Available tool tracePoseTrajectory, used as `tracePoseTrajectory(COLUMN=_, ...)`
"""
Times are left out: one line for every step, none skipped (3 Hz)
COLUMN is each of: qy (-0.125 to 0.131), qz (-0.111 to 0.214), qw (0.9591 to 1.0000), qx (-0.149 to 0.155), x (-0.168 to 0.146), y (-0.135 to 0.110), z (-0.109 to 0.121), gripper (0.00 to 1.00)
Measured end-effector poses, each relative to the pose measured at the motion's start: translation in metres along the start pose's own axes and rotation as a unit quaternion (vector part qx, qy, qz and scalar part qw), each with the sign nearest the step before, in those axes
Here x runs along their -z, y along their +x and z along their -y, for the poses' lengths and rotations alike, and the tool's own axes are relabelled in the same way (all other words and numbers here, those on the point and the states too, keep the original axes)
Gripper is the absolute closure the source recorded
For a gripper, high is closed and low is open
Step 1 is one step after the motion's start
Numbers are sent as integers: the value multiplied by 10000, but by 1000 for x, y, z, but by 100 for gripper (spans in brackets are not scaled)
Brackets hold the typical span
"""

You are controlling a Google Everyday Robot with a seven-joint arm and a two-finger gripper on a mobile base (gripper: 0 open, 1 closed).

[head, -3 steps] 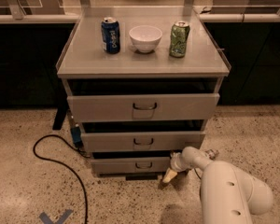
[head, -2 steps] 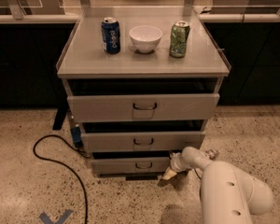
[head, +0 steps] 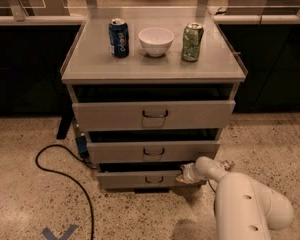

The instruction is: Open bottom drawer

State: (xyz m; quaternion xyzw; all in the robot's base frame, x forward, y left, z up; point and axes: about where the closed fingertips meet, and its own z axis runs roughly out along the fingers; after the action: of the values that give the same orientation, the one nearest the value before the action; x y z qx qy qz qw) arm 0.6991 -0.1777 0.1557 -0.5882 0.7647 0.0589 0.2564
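The bottom drawer (head: pixel 135 179) is the lowest and shallowest of three pale grey fronts, with a small dark wire handle (head: pixel 154 180). It stands slightly out, with a dark gap above its front. My gripper (head: pixel 185 175) is at the drawer front's right end, at the tip of my white arm (head: pixel 245 206), which reaches in from the lower right. The gripper is to the right of the handle, not on it. I cannot tell whether it touches the front.
The middle drawer (head: pixel 152 152) and top drawer (head: pixel 152 115) also stand slightly out. On the cabinet top are a blue can (head: pixel 119 38), a white bowl (head: pixel 156 40) and a green can (head: pixel 192 42). A black cable (head: pixel 65 176) loops on the floor at left.
My gripper has stayed at the right end of the bottom drawer front. The bottom drawer has come out a little; the other drawers have not visibly moved.
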Motion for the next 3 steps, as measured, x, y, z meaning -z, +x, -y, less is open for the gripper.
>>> tracePoseTrajectory(qy=0, qz=0, qw=10000, qx=0, x=0, y=0, z=0, gripper=88)
tracePoseTrajectory(qy=-4, qz=1, qw=10000, qx=0, x=0, y=0, z=-1, gripper=100)
tracePoseTrajectory(qy=-4, qz=1, qw=10000, qx=0, x=0, y=0, z=-1, gripper=100)
